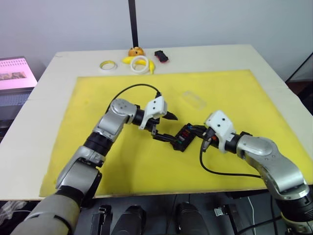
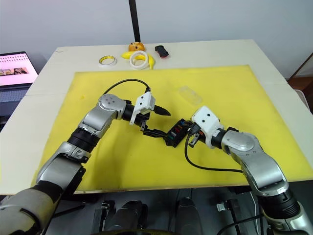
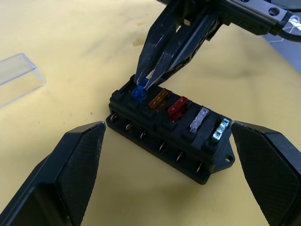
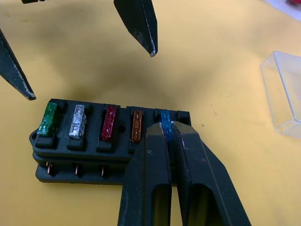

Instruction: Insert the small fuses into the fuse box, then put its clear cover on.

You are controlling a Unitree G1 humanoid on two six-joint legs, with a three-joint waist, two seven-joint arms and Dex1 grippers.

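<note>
Right wrist view puts the right gripper [image 4: 168,129] closest, its two black fingers pinched together on a blue fuse [image 4: 165,123] that sits at a slot of the fuse box [image 4: 94,162]; how deep that fuse goes is hidden by the fingertips. The box is a small black block lying on the yellow mat [image 1: 234,93]. Along its upper row, beside the blue one, stand an orange fuse [image 4: 136,125], a red fuse [image 4: 109,123], a pale grey fuse [image 4: 77,121] and a green fuse [image 4: 49,119]. Metal pins show along its lower edge, though the nearer part of that edge is covered by the gripper.

Left wrist view shows the left gripper [image 3: 174,146] spread wide, its textured pads on either side of the box and touching nothing.

Beyond the box, well apart from it on the mat, lies the clear cover [image 1: 193,99], faint and hard to make out from the head camera, and cut off at the frame edge in both wrist views.

Farthest away, off the mat near the table's back edge, are two tape rings [image 1: 108,65], a yellow banana-like piece [image 1: 128,59], an orange object [image 1: 136,51] and a small black and red toy car [image 1: 161,56].
</note>
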